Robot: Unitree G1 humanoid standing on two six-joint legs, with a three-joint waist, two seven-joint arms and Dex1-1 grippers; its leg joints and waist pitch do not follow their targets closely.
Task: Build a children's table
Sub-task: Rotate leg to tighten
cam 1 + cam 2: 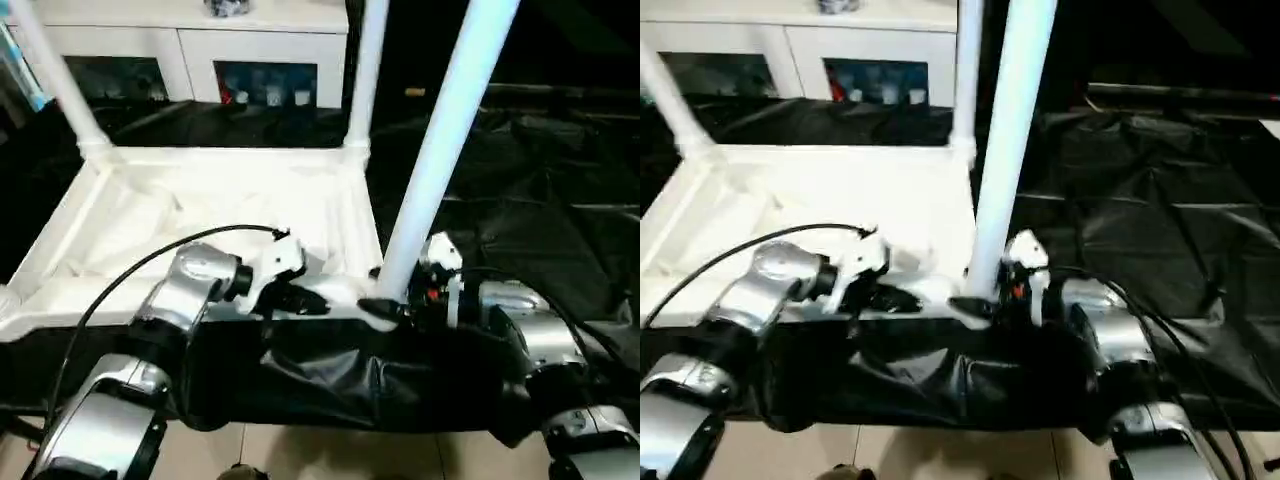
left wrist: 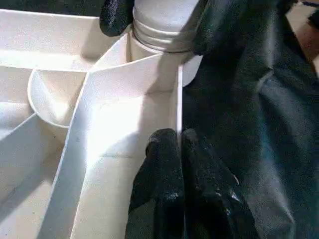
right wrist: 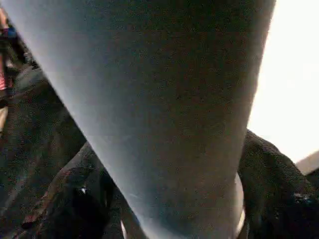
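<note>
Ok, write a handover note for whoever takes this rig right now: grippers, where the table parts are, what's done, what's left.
Left gripper: shut on the near rim of the tabletop, which lies ribbed side up on black sheeting.
Right gripper: fingers either side of the near-right leg at its base; grip unclear.
Done: two far legs and the near-left leg stand in their sockets; the near-right leg stands in its corner.
Left: confirm that leg is seated, then turn the table over.

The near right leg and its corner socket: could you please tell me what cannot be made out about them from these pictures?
- Whether the near right leg is fully seated: the right gripper covers its base in the head views.
- The socket's thread: the left wrist view cuts off the leg's ridged end at the edge.
- The leg's top: cut off by the edge in both head views.
- Part of the tabletop in the right wrist view: the leg blocks it.
</note>
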